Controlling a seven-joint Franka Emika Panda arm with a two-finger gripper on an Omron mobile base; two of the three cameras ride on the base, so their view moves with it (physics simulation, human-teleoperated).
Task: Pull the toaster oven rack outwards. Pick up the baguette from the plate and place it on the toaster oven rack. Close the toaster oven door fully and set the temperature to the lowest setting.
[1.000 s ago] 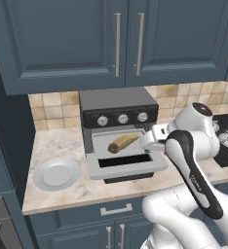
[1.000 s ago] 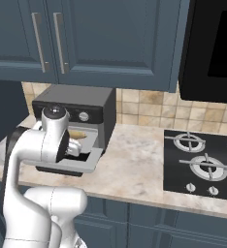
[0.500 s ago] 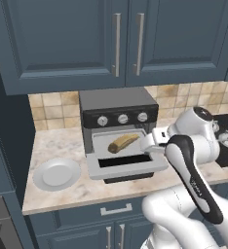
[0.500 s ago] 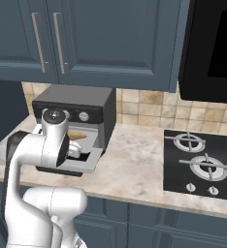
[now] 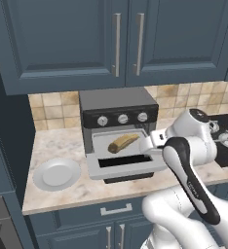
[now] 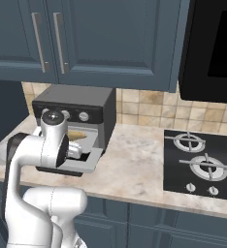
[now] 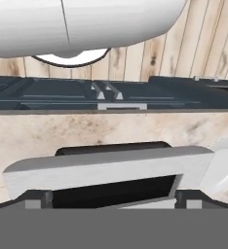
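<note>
The toaster oven (image 5: 117,103) (image 6: 79,100) stands on the counter with its door (image 5: 130,171) (image 7: 106,165) folded down flat. Its rack (image 5: 102,145) is drawn out over the door. The tan baguette (image 5: 123,142) (image 6: 76,134) lies across the rack. To the oven's left sits the white plate (image 5: 56,174) (image 7: 226,166), with nothing on it. My gripper (image 5: 150,146) (image 7: 113,200) hangs open at the right end of the rack, just above the door. In the hand view its fingertips (image 7: 36,198) stand wide apart over the door's dark window and hold nothing.
A gas hob (image 6: 202,162) fills the counter to the right, with bare marble counter (image 6: 135,167) between it and the oven. Blue wall cabinets (image 5: 116,39) hang above the oven. Drawer fronts (image 5: 116,209) run below the counter edge.
My hand has sunk slightly toward the open door at the rack's right end. The baguette, the rack, the door and the plate have not moved.
</note>
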